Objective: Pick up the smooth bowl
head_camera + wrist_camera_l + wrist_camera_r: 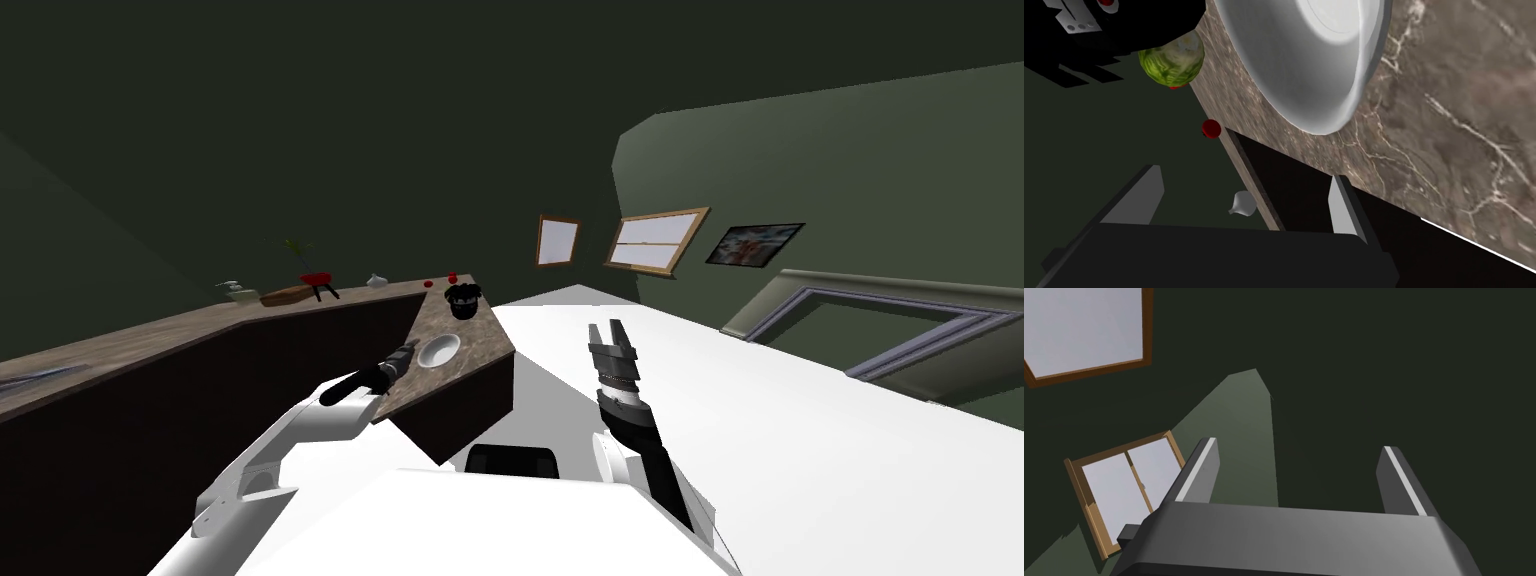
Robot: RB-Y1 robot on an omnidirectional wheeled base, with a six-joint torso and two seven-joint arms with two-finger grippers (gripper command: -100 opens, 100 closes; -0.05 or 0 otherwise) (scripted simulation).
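Observation:
A smooth white bowl (439,350) stands upright on the brown marbled counter (478,337), close to its near corner. In the left wrist view the bowl (1309,55) sits just beyond my left gripper (1245,172), whose fingers are open and hold nothing. One finger (1344,205) reaches the counter's edge short of the bowl's rim. In the head view my left gripper (405,356) is at the bowl's left side, low over the counter. My right gripper (610,332) is raised to the right, away from the counter, and its fingers (1199,470) are open and empty.
A black pot (462,299) stands behind the bowl. Two small red balls (452,277), a white bulb (376,281), a red-potted plant (316,278) and a wooden board (285,296) line the counter farther back. A green leafy ball (1172,62) lies near the pot.

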